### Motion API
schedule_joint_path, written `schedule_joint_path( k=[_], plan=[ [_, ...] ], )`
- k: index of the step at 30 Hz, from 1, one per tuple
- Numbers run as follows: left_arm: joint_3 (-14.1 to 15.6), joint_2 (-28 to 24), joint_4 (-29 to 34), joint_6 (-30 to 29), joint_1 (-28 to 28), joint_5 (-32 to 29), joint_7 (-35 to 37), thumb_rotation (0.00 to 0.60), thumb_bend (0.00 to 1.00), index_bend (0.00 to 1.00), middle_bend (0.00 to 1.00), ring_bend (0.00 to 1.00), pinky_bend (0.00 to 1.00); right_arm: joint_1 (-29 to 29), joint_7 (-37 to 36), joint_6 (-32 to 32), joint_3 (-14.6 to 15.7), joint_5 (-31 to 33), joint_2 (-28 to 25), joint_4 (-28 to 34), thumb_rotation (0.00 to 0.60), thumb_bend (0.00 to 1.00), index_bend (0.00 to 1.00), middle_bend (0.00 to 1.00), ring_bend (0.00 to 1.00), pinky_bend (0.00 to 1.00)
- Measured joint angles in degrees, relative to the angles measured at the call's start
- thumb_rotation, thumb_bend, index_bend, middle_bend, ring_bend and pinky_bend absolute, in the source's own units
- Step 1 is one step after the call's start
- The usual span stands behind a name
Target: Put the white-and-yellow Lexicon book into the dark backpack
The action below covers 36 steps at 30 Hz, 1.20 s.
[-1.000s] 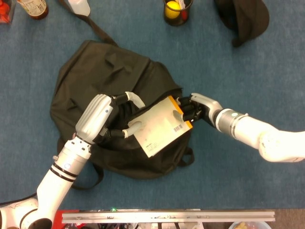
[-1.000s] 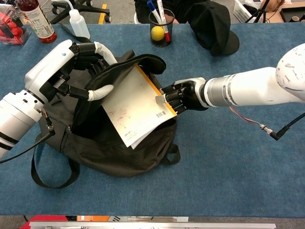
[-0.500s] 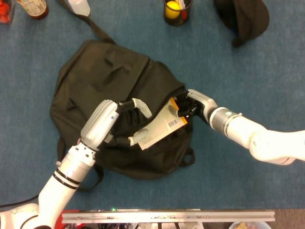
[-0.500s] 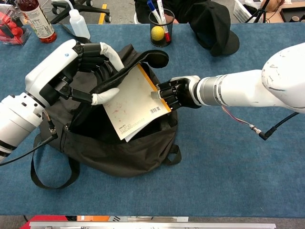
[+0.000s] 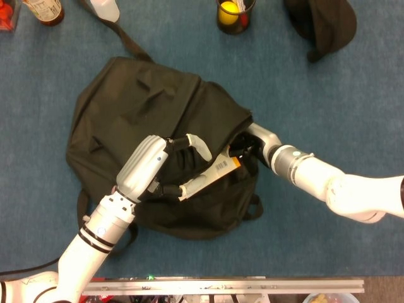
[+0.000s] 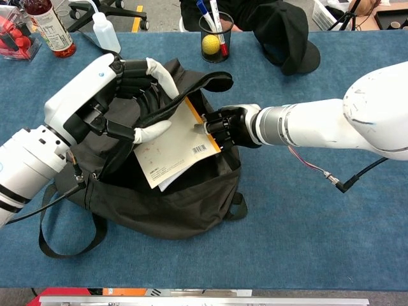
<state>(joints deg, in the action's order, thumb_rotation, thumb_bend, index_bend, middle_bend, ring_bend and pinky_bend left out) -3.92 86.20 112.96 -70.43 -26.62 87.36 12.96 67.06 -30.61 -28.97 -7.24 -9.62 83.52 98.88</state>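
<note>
The book [image 6: 175, 143] is white with a yellow edge, and it is partway inside the backpack [image 6: 159, 197], tilted, with its low corner poking into the opening. That is where it has to go, so it looks like the job is more than half done.

The backpack is the biggest thing here. It is dark and floppy and lies flat in the middle of the blue table [image 6: 306, 242]. A floppy bag will not stay open by itself, so something must hold its mouth up.

The left hand [image 6: 121, 95] does that. It comes in from 8 o'clock and grips the top flap of the bag, lifting it so there is a gap for the book to slide under. One white fingertip rests on the book's cover.

The right hand [image 6: 223, 125] comes in from 3 o'clock. It is closed around the book's yellow edge, so it can push the book deeper in.

At 12 o'clock stands a cup [image 6: 215, 39] with pens and a yellow ball. A dark cap [image 6: 287, 32] lies at 1 o'clock. At 11 o'clock are a red drink bottle [image 6: 48, 25] and a squeeze bottle [image 6: 105, 33]. All but the squeeze bottle, which is right by the bag's strap, are well apart from the bag, so they should not get bumped.
</note>
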Motion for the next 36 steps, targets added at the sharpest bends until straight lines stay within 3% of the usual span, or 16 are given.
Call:
schedule_joint_path(
  k=[3,8,17,27,36],
  plan=[
    [-0.31,-0.16,-0.03,0.06,0.06,-0.87,0.25,0.6,0.27,0.43,0.51,0.54,0.59,-1.2,0.19,1.99,-0.76,-1.57,0.04,-0.19,0.6,0.46,0.6,0.46,0.4,0.5],
    [-0.44,-0.63,0.02,0.33,0.14,-1.42,0.78,0.6,0.27,0.43,0.51,0.54,0.59,-3.77,0.28,6.91,-2.14,-5.37,-0.57,-0.88,0.6,0.44,0.36,0.32,0.27,0.39],
    [-0.07,-0.51,-0.03,0.39,0.19,-0.86,0.72,0.6,0.27,0.43,0.51,0.54,0.59,-8.19,0.47,14.59,-5.28,-13.92,-1.76,-2.32,0.6,0.39,0.08,0.13,0.07,0.21],
    [0.0,-0.62,-0.21,0.95,0.06,-1.13,0.95,0.6,0.27,0.42,0.51,0.54,0.59,-10.61,6.21,13.89,-4.78,-25.26,-5.11,-0.77,0.6,0.38,0.05,0.12,0.05,0.17],
    [0.32,-0.75,-0.11,1.82,-0.21,-1.23,0.76,0.6,0.27,0.42,0.5,0.52,0.57,-10.2,18.57,5.99,1.21,-35.34,-9.68,2.39,0.6,0.33,0.06,0.15,0.05,0.16]
  ],
)
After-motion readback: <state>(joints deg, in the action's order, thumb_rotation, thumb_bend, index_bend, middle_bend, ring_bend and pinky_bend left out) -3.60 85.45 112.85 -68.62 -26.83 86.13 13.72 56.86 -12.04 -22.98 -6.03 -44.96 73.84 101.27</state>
